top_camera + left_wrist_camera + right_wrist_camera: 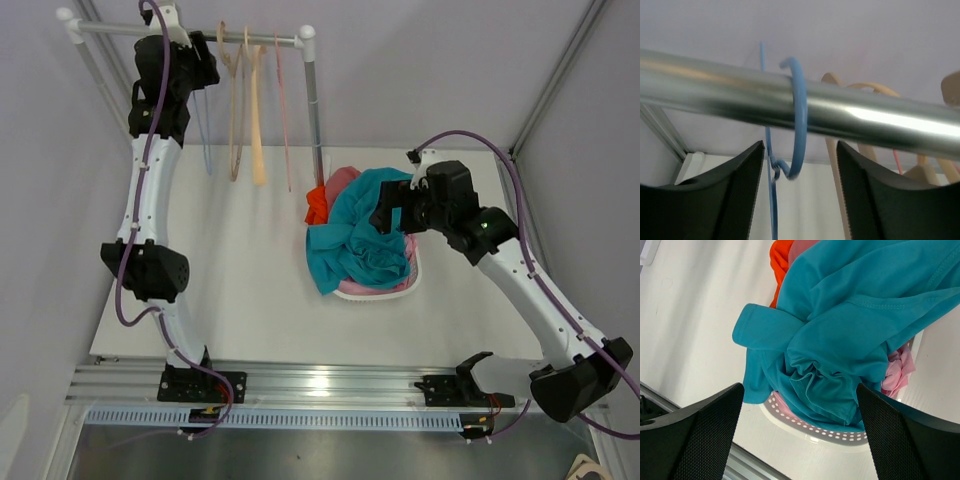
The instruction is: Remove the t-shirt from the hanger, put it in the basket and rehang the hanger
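Observation:
A teal t-shirt [358, 235] lies crumpled on top of the white basket [380, 291], also in the right wrist view [840, 335]. My right gripper [392, 212] hovers open just above it, holding nothing [800, 405]. A bare blue hanger [204, 140] hangs from the metal rail [250, 38]; its hook [799, 120] loops over the rail [865, 117] in the left wrist view. My left gripper [203, 62] is open right at that hook, fingers on either side below the rail [800, 160], not touching it.
Two wooden hangers [245, 110] and a pink hanger [284, 110] hang bare on the rail. Orange [317, 205] and pink [340, 180] clothes lie in the basket under the teal shirt. The rack's right post [315, 110] stands just behind the basket.

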### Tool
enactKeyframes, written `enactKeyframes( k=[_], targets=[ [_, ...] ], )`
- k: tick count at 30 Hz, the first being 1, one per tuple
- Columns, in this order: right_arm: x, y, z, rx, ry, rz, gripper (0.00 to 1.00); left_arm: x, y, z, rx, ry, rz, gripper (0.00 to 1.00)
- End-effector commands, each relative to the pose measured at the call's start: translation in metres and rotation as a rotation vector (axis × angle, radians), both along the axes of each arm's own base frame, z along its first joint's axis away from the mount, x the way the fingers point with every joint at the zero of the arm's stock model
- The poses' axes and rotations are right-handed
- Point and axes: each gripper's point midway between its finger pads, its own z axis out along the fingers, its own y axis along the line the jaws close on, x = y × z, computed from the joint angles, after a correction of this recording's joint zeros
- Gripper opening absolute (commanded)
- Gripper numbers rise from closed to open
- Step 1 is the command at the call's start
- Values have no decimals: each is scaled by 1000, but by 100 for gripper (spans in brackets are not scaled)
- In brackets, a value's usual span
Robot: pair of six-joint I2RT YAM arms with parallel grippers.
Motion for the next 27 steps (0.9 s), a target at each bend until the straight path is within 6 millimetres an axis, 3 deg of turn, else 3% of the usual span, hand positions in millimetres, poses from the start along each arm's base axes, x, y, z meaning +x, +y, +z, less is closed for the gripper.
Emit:
enactKeyframes(
  k=[1, 2, 4, 6, 7, 9, 10, 11, 12, 13, 14, 15, 16, 17, 18, 19, 20, 22, 24, 27],
  targets=[
    [5, 5, 18, 40, -74, 12, 99, -25, -5, 35, -1, -78, -13, 66],
    [7, 3, 21, 40, -92, -2, 99, -30, -2, 39, -6, -81, -1, 86],
    [22, -14, 35, 23, -178, -107, 99, -51, 7, 53, -40, -89, 56, 99],
    [38, -32, 47, 48, -265, -227, 99, -77, 10, 70, -91, -109, 84, 100],
    [45, -56, 57, 52, -317, -337, 100, -87, 14, 69, -107, -90, 112, 100],
    [54, -70, 77, 106, -428, -401, 100, -115, 9, 72, -146, -79, 95, 99],
    [50, -84, 64, 79, -454, -445, 99, -122, 4, 54, -151, -24, 86, 99],
    [49, -92, 62, 70, -488, -475, 99, -134, 1, 54, -167, -17, 82, 99],
    [51, -97, 45, 49, -518, -489, 97, -159, -1, 55, -171, -24, 74, 99],
    [49, -104, 43, 52, -544, -516, 98, -165, -7, 31, -165, 10, 78, 99],
    [43, -112, 48, 69, -575, -532, 99, -178, -9, 31, -168, -13, 81, 99],
    [40, -115, 40, 65, -558, -526, 99, -200, -10, -11, -159, 38, 82, 99],
    [38, -118, 26, 86, -523, -534, 99, -214, -19, -11, -166, 3, 60, 100],
    [36, -122, 20, 106, -501, -519, 100, -225, -22, 4, -178, -95, 39, 100],
    [35, -123, 13, 119, -484, -516, 99, -231, -25, -27, -165, -72, 31, 100],
    [33, -120, -1, 122, -453, -494, 99, -257, -26, -33, -190, -111, 16, 99],
    [31, -115, -12, 121, -418, -455, 99, -268, -22, -34, -213, -136, 31, 100],
    [30, -119, -42, 86, -315, -485, 99, -282, -24, -75, -238, -77, 24, 100],
    [32, -119, -71, 32, -192, -495, 99, -307, -23, -89, -298, -77, 3, 100],
    [33, -116, -90, -14, -68, -494, 99, -332, -24, -117, -336, -42, -24, 100]
  ],
)
